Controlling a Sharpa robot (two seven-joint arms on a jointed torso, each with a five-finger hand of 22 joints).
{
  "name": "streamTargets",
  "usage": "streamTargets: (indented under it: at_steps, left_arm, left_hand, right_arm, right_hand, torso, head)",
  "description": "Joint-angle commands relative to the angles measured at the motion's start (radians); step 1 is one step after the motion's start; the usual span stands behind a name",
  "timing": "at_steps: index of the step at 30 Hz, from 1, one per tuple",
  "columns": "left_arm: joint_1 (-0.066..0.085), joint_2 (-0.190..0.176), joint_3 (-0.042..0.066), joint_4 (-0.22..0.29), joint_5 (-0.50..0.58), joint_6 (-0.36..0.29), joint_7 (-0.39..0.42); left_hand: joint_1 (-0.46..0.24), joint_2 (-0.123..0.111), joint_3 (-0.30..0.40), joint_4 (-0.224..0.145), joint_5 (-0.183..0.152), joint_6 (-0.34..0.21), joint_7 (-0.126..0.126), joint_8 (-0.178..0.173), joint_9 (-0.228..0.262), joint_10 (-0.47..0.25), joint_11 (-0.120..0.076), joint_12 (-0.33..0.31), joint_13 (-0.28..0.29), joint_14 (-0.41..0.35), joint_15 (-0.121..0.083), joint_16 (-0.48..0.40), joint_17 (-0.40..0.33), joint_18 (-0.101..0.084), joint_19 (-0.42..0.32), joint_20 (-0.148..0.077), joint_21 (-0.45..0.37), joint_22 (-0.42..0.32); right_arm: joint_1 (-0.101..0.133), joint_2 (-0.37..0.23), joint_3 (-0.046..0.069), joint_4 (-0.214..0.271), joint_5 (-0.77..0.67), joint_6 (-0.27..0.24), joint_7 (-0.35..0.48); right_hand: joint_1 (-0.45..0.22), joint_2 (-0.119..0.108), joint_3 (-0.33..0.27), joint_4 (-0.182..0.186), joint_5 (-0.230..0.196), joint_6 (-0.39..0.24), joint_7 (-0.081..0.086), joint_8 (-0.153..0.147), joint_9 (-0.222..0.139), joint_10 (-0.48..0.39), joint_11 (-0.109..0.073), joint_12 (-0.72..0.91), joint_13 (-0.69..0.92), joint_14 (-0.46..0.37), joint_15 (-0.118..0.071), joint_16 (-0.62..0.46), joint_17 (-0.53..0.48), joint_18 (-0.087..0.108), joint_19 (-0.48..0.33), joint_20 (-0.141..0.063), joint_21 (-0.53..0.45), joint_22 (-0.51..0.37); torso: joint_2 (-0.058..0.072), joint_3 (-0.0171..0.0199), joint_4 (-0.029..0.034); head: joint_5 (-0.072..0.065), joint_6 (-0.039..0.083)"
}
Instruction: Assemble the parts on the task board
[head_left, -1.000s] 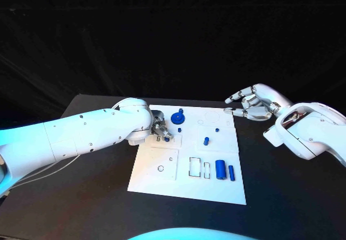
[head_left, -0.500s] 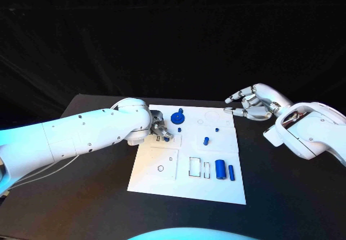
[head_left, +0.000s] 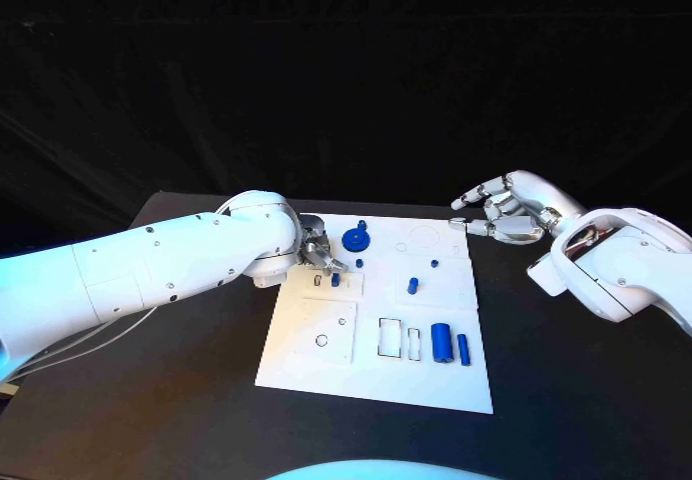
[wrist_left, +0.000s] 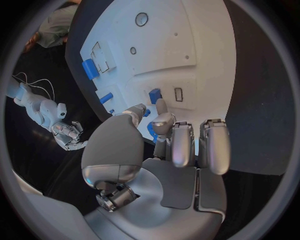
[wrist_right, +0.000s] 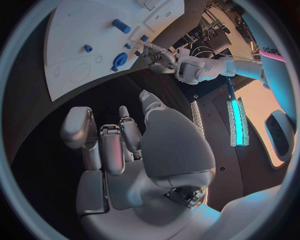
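Left robot hand (head_left: 320, 256) has shifted slightly over the task board (head_left: 310, 350), fingers opening just above a small blue part (head_left: 335, 280) in its slot: part released. Right robot hand (head_left: 498, 212) hovers unchanged, fingers apart, empty

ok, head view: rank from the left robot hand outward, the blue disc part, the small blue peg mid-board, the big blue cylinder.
1. Blue disc part, beside the left robot hand, board's far edge.
2. Small blue peg, mid-board.
3. Big blue cylinder, near-right area of the board.
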Motion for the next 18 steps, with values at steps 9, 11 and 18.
streamTargets:
  at_steps: [9, 11, 18]
  left_arm:
    - [0.057, -0.015, 0.035, -0.034, 0.038, 0.030, 0.001]
    - [0.071, -0.013, 0.038, -0.062, 0.046, 0.031, 0.004]
    - [0.088, 0.008, 0.040, -0.140, 0.059, 0.012, 0.012]
  left_hand:
    - [0.017, -0.003, -0.057, -0.002, -0.001, -0.035, 0.021, -0.036, -0.012, -0.045, 0.013, -0.044, -0.057, 0.047, 0.008, -0.004, 0.028, -0.006, -0.020, 0.001, -0.023, 0.003]
    - [0.028, 0.000, -0.078, -0.001, -0.001, -0.047, 0.030, -0.054, -0.024, -0.069, 0.021, -0.075, -0.095, 0.047, 0.014, -0.005, 0.027, -0.001, -0.034, 0.006, -0.037, -0.023]
    - [0.056, 0.009, -0.106, -0.001, 0.000, -0.056, 0.040, -0.086, -0.054, -0.083, 0.030, -0.086, -0.109, 0.047, 0.022, -0.005, 0.028, 0.000, -0.036, 0.012, -0.042, -0.027]
  right_arm:
    - [-0.001, 0.003, 0.000, -0.006, -0.010, -0.001, 0.001]
    - [-0.001, 0.003, 0.000, -0.007, -0.010, -0.001, 0.001]
    - [-0.001, 0.007, 0.000, -0.009, -0.010, 0.001, 0.002]
  right_hand:
    - [-0.009, 0.001, -0.006, 0.000, 0.004, -0.005, -0.003, 0.005, -0.002, -0.006, 0.003, -0.003, 0.009, 0.060, -0.006, -0.006, 0.078, 0.016, -0.004, -0.001, -0.004, -0.001]
    - [-0.009, 0.001, -0.006, 0.000, 0.004, -0.005, -0.003, 0.005, -0.002, -0.006, 0.003, -0.003, 0.009, 0.060, -0.006, -0.005, 0.078, 0.016, -0.004, -0.001, -0.004, -0.001]
    - [-0.009, 0.001, -0.006, 0.000, 0.004, -0.005, -0.003, 0.005, -0.002, -0.005, 0.003, -0.002, 0.010, 0.061, -0.006, -0.004, 0.080, 0.015, -0.004, -0.001, -0.003, -0.001]
  torso:
    - [0.000, 0.0006, -0.0013]
    - [0.000, 0.0006, 0.0003]
    - [0.002, -0.0002, -0.0016]
  head:
    - [0.004, 0.007]
    - [0.004, 0.006]
    - [0.009, 0.010]
